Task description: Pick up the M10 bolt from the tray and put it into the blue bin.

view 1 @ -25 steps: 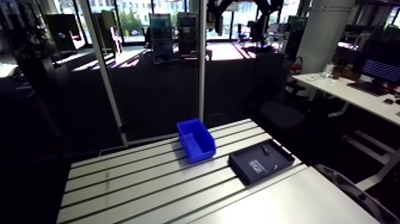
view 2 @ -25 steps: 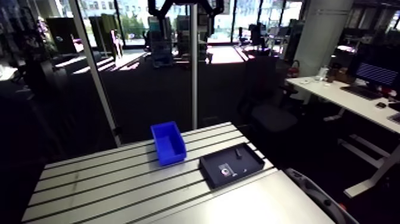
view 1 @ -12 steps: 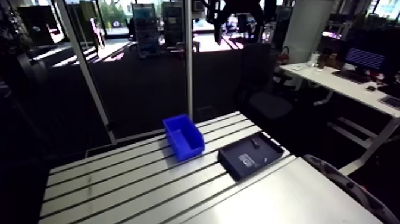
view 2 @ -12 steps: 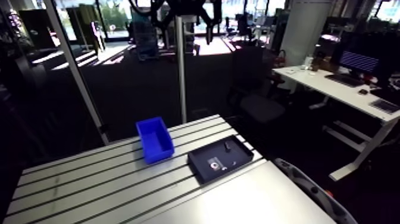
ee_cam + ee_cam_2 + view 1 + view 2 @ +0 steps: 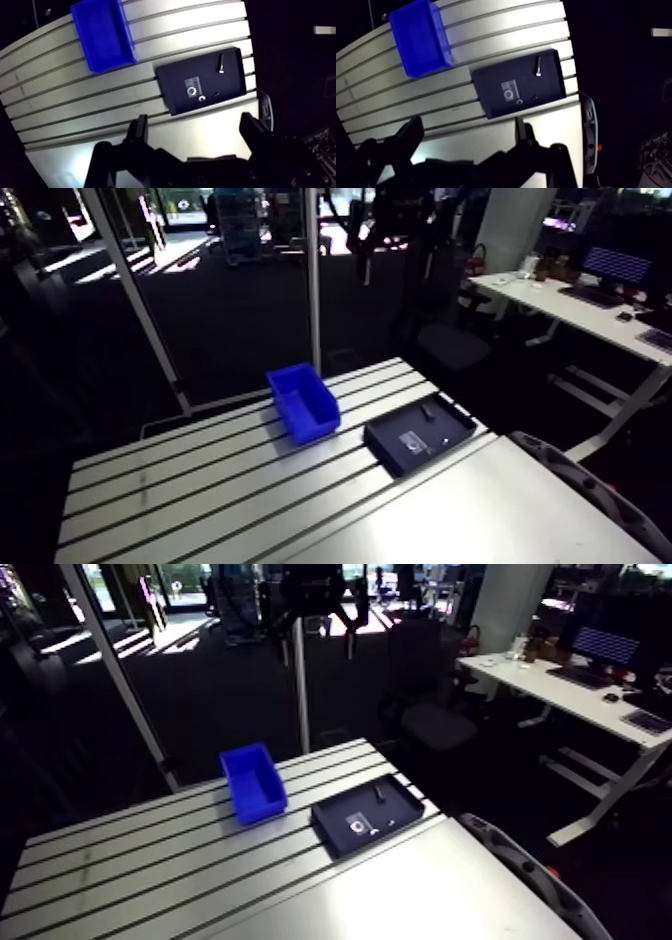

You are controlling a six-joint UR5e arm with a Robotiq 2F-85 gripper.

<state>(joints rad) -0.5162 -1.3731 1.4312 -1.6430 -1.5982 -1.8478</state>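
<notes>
While the gripper (image 5: 195, 124) hangs high above the table (image 5: 60, 100), the wrist view shows its two fingers (image 5: 141, 131) spread wide, released, with nothing held between them. Ahead of the fingers, a black tray (image 5: 175, 85) lies flat near the table's right edge, where the slotted surface meets a smooth plate. The bolt (image 5: 220, 64) lies on its side on the tray floor, close to the tray's far corner as the arm view shows it, and apart from the tray's other contents. Nearer the tray's middle sit a pale ring (image 5: 191, 92) and, just beside it, a smaller pale round part (image 5: 202, 98); a faint striped patch (image 5: 196, 82) marks the floor next to them. A tiny dark piece (image 5: 216, 93) lies nearby, too small to tell what it is. A blue bin (image 5: 102, 32) stands upright by the table's far edge, its open top up, near the tray's left side but not touching it. Nothing shows inside the bin.
</notes>
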